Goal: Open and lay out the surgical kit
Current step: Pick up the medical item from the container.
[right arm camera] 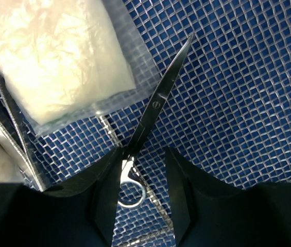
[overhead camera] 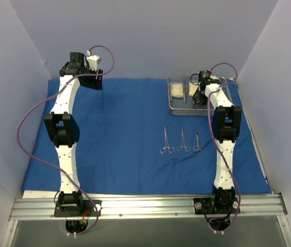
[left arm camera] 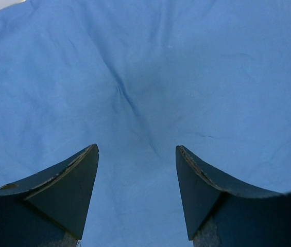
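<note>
The blue cloth (overhead camera: 124, 128) lies spread flat over the table. The wire-mesh steel tray (overhead camera: 173, 110) stands on it at the back right and holds two white gauze packets (overhead camera: 176, 91). Three silver clamps (overhead camera: 182, 140) lie side by side on the cloth in front of the tray. My right gripper (overhead camera: 197, 100) is down inside the tray. In the right wrist view it (right arm camera: 142, 150) is open, with steel scissors (right arm camera: 158, 103) lying on the mesh (right arm camera: 238, 92) between its fingers, the handle ring close to the left finger. A gauze packet (right arm camera: 47, 56) lies just left of it. My left gripper (overhead camera: 95, 82) is open and empty over the cloth's back left (left arm camera: 137, 149).
White walls close in the table at the back and both sides. A thin flat steel piece (right arm camera: 11, 128) lies under the gauze packet's edge in the tray. An aluminium rail (overhead camera: 145, 206) with both arm bases runs along the near edge.
</note>
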